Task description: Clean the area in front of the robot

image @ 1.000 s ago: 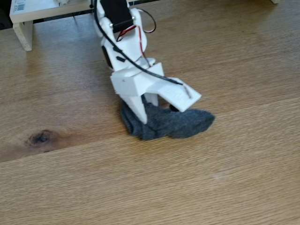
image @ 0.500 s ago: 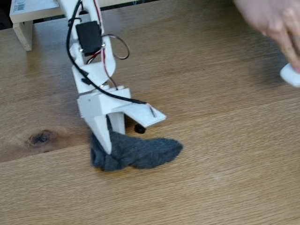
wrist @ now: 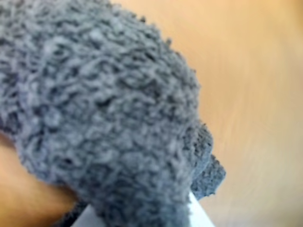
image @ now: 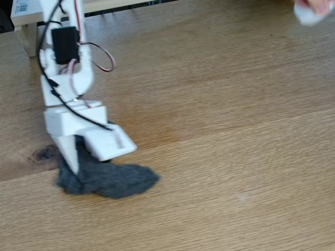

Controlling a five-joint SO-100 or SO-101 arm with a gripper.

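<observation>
One blurred hand is cut off at the far right; white fingers grasp the grey cloth, pressing it on the table.

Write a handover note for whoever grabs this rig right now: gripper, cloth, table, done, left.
Gripper: shut on the dark grey cloth, pressing it onto the wooden tabletop at the left of the fixed view, beside the dark knot.
Cloth: bunched, trailing right of the fingers; close-up in the wrist view.
Done: wiping is under way.
Left: the faint amber patch sits right of the cloth; the right half looks unwiped, though I can't confirm.
Note: a person's hand holding something white is at the top right corner.
</observation>
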